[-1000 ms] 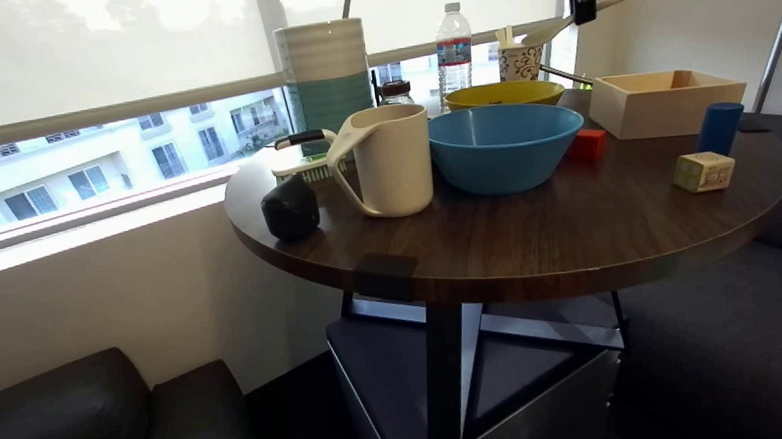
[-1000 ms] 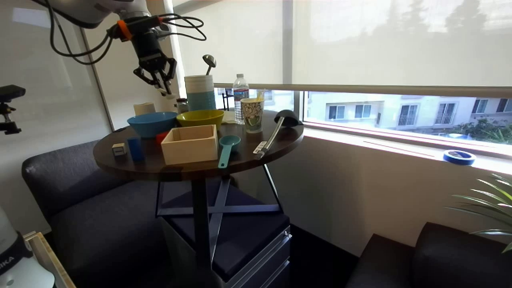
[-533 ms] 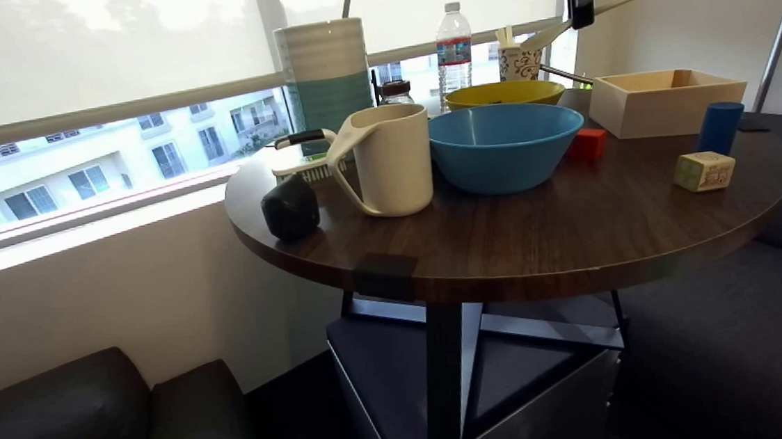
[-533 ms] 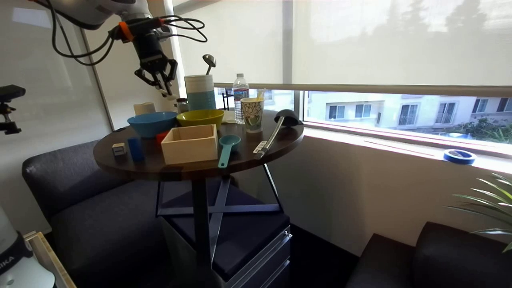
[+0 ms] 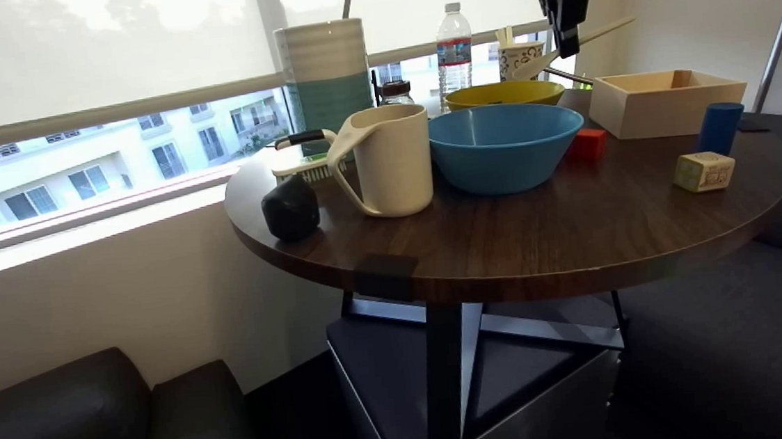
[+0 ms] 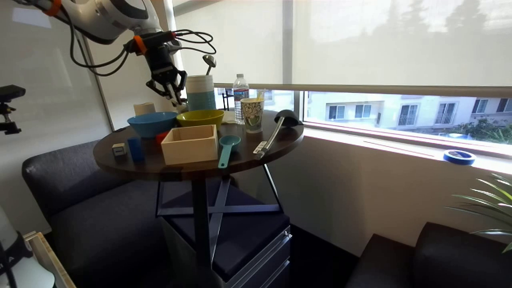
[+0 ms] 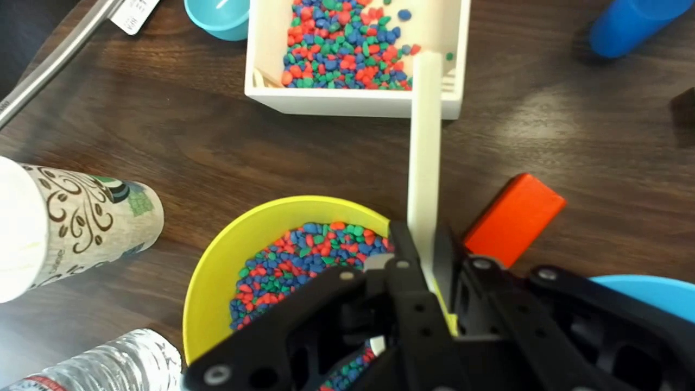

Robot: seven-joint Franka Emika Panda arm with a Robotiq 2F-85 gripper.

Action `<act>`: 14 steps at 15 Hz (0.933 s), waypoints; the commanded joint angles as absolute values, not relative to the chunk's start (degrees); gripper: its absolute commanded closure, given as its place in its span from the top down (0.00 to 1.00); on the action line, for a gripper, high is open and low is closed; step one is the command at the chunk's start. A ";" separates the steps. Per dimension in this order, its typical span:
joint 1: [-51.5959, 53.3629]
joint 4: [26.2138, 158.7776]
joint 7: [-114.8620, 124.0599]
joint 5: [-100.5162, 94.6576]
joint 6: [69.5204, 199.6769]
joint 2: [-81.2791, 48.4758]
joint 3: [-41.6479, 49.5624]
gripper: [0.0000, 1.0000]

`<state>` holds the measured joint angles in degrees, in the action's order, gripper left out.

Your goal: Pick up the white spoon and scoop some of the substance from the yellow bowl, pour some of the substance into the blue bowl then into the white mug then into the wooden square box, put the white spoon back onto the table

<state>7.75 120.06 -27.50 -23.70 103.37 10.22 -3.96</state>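
The gripper [image 7: 422, 239] is pinching the white spoon [image 7: 425, 146], lower middle of the wrist view — handle's pointing up toward the wooden square box [image 7: 347, 103] at the top. Yellow bowl [image 7: 209, 277] is sitting lower left of center, holding red-green-blue bits [image 7: 304, 255] — blue bowl [image 7: 668, 293] is peeking in lower right.

Letter A on the robot's white housing [image 6: 34, 274]; unreadable print on paper cup [image 7: 103, 217], water bottle [image 5: 455, 54] and tag [image 6: 260, 147] near the table [image 6: 288, 141] edge.

Glossy wood-grain table [image 5: 518, 237], matt wooden box [image 6: 191, 151]
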 commanded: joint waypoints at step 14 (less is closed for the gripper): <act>5.15 105.74 -30.14 -34.61 100.52 -10.09 -3.97 0.03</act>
